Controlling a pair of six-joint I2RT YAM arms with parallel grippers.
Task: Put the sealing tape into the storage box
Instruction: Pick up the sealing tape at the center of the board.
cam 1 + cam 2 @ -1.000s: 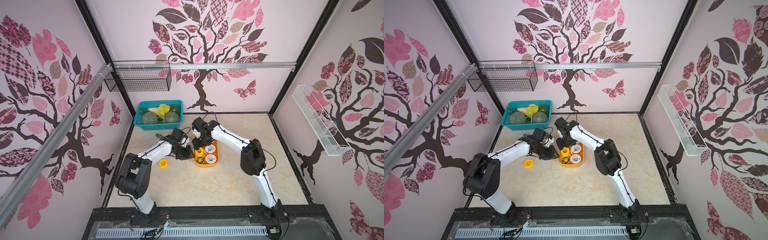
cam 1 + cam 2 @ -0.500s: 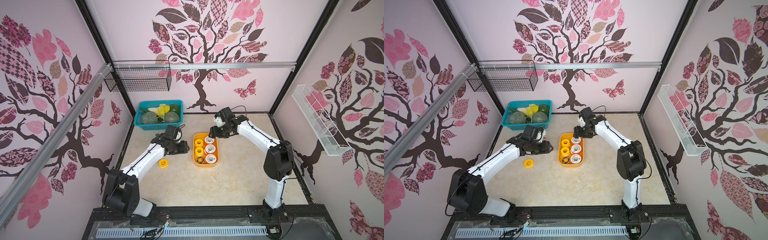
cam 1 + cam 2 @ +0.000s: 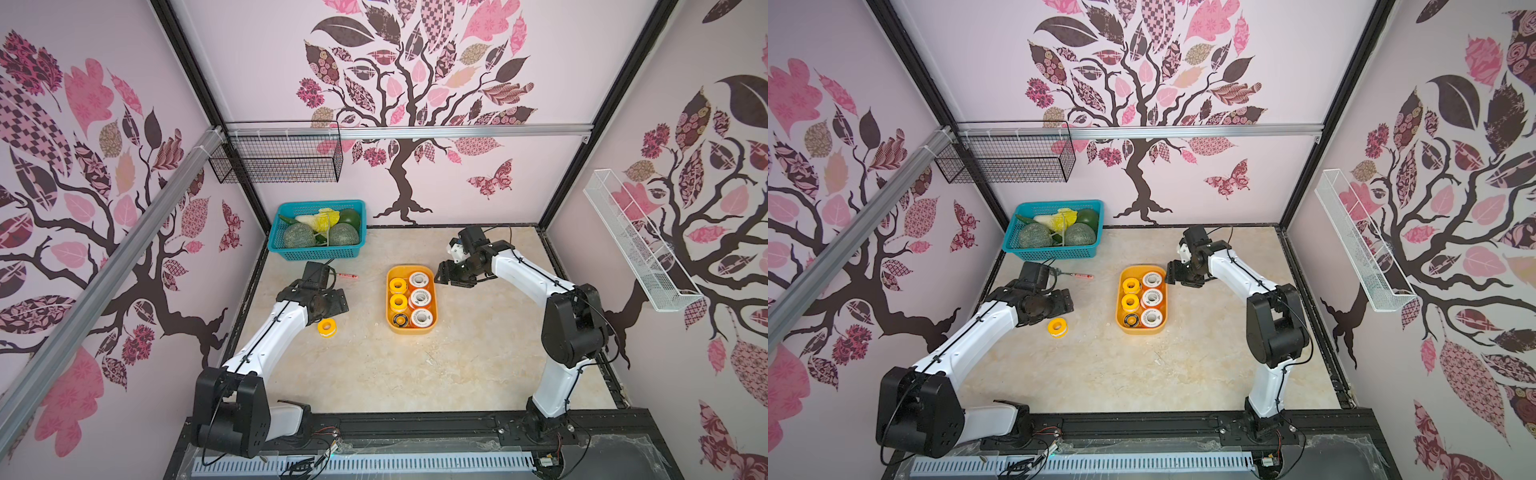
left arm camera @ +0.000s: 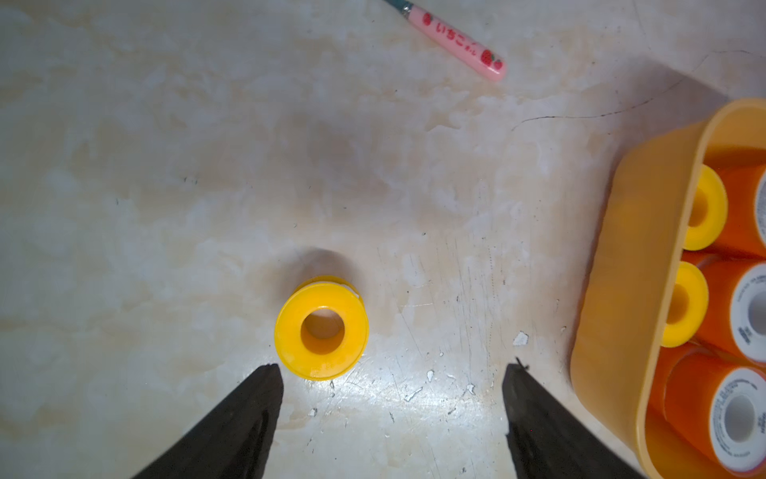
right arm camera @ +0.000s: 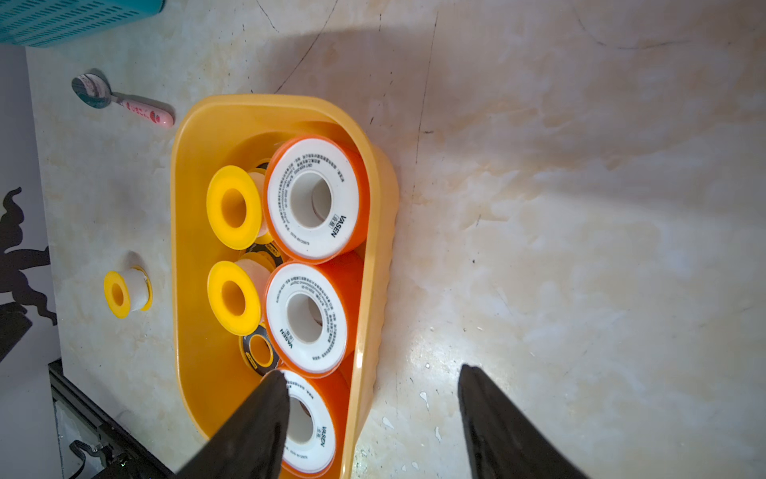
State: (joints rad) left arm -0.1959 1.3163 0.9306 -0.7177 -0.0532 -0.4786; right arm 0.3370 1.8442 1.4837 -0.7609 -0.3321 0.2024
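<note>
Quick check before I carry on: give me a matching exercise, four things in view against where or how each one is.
1. loose yellow spool
2. pink-handled spoon
3. left claw
4. storage box

A. holds white-faced spools
B. open, gripping nothing
C. standing on end on the table
D. lying flat near the teal basket

Pairs: 1-C, 2-D, 3-B, 4-A.

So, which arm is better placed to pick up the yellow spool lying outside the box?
Left. The left gripper is open and empty, and the yellow spool lies just ahead of its fingertips. The right gripper, also open, is on the other side of the storage box from that spool.
</note>
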